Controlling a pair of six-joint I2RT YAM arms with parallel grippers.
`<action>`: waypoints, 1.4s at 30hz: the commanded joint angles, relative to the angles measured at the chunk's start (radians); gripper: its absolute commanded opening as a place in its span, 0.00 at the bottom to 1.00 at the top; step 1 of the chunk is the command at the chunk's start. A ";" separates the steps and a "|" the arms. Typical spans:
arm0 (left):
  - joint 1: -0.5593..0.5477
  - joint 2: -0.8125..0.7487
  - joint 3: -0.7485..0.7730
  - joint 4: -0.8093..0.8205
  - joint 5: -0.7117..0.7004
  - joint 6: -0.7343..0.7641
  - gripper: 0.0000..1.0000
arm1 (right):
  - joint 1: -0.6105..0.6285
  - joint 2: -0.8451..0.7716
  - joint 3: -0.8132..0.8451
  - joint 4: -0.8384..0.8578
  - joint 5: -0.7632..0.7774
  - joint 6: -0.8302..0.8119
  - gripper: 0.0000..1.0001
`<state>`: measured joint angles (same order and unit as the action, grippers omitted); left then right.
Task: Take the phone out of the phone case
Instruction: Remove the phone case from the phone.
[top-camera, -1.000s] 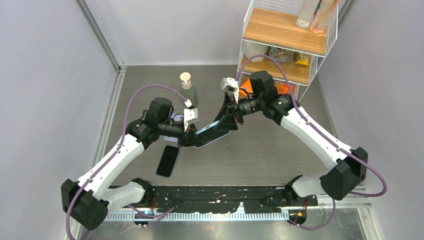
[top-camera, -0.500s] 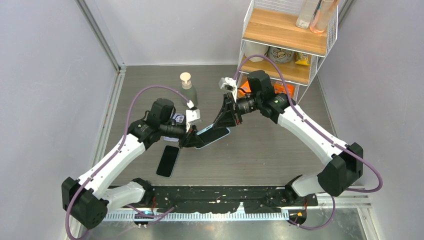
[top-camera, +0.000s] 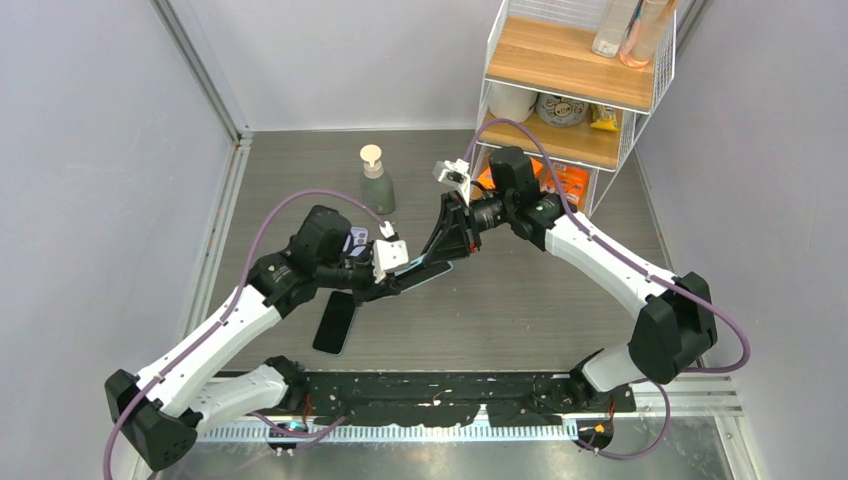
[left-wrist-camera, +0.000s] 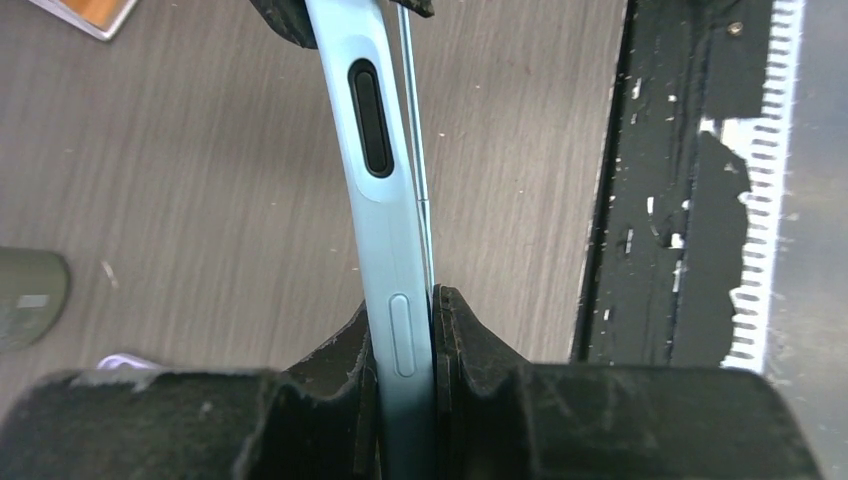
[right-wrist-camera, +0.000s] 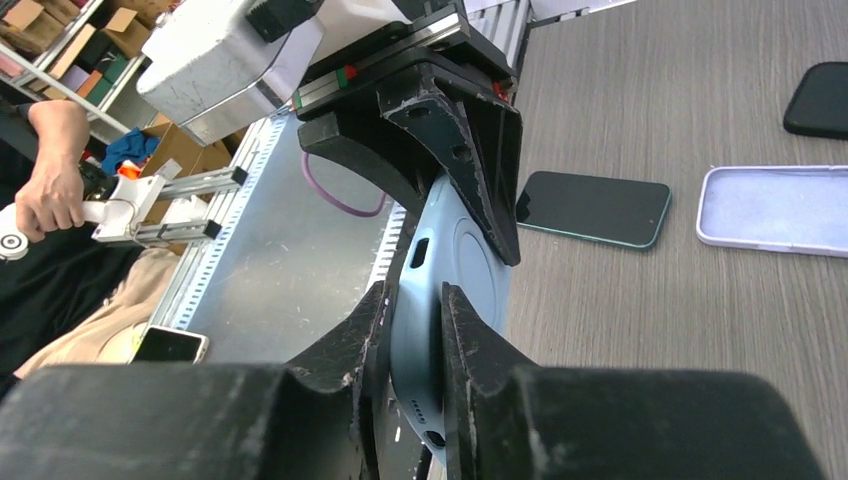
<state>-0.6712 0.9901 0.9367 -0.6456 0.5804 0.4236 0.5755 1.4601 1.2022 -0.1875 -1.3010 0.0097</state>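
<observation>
While L claw (left-wrist-camera: 405, 305) nips one end, phone case (left-wrist-camera: 385, 240) sits in R claw (right-wrist-camera: 412, 300).

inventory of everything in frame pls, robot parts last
cased phone: 1, light blue case, held off the table between both arms
loose phone: 1, black, flat on the table by the left arm
lilac case: 1, lilac, flat on the table, apart from the loose phone
flat item: 1, black, cut off at the edge of the right wrist view, can't identify
pump bottle: 1, grey-green with cream pump, upright, far middle
wire shelf: 1, white wire with wood boards, far right, holds small goods
table: 1, grey wood-grain
left fingers: 2, black, clamped on the cased phone
right fingers: 2, black, clamped on its other end
</observation>
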 joint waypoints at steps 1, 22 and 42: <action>-0.088 -0.045 0.014 0.061 -0.061 0.232 0.00 | 0.013 0.010 -0.007 0.123 -0.088 0.193 0.05; -0.176 -0.034 0.029 0.067 -0.210 0.280 0.00 | 0.018 0.071 -0.028 0.162 -0.074 0.243 0.05; -0.183 -0.067 -0.006 0.066 -0.245 0.316 0.00 | 0.015 0.134 0.094 -0.158 0.080 0.022 0.09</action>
<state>-0.8219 0.9592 0.9165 -0.6994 0.2466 0.6636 0.5846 1.5742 1.1988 -0.1974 -1.3575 0.1688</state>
